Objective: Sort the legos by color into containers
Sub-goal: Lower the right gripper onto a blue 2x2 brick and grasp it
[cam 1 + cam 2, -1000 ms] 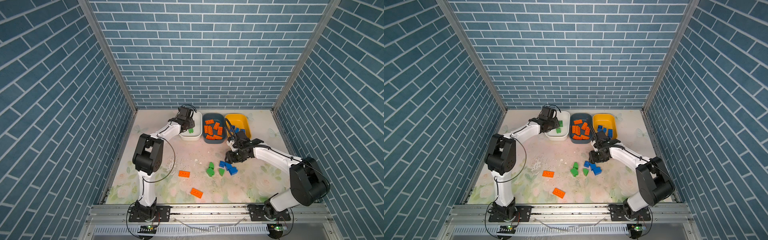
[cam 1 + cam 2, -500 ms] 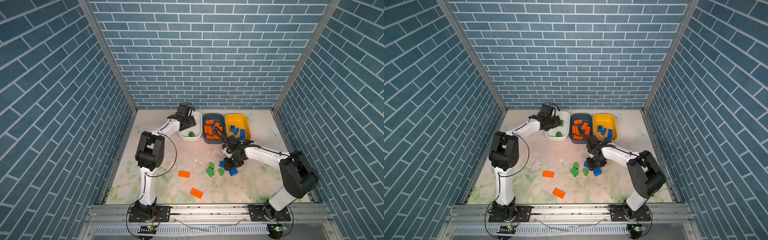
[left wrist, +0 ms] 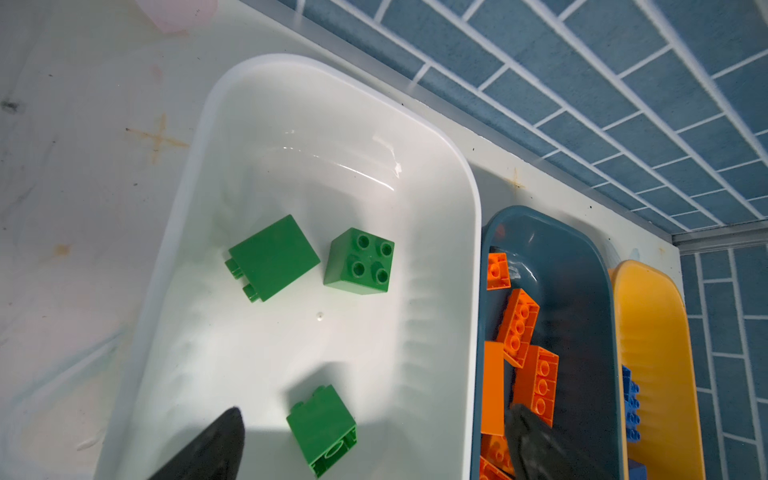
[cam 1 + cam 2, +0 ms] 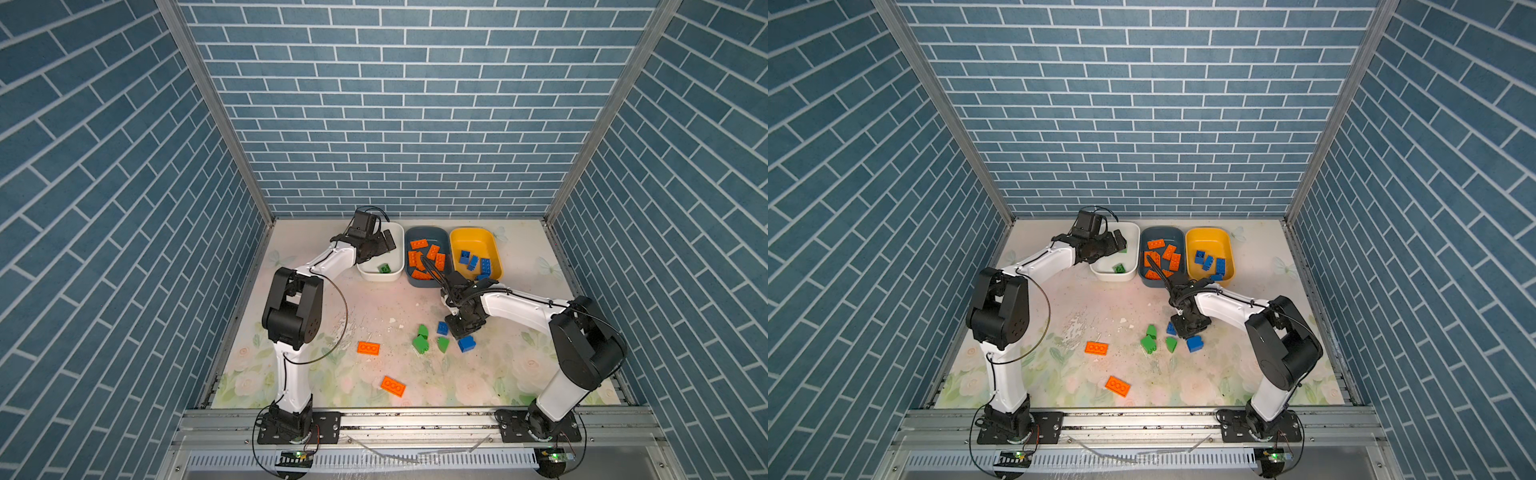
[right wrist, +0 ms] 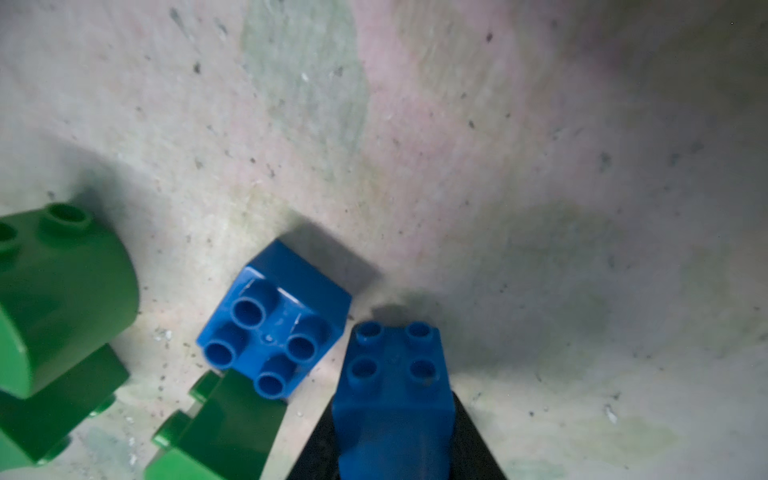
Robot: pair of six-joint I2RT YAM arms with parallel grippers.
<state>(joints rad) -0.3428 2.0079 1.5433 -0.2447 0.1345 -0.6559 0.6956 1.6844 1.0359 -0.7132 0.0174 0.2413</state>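
The left gripper [image 3: 374,419] hangs spread over the white tub [image 3: 473,249], while the right gripper [image 5: 395,457] pinches a blue brick [image 5: 395,386] low over the mat [image 5: 540,166] beside a 2nd blue brick [image 5: 274,328], and that end-only hold might drop it short of the yellow tub [image 4: 495,249].

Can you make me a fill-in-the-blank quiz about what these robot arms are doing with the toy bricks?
The white tub holds only ____ blocks.
The teal tub holds only ____ pieces.
The right claw is shut on a ____ brick.
The left claw hangs ____ over the white tub.
Missing: green, orange, blue, open.
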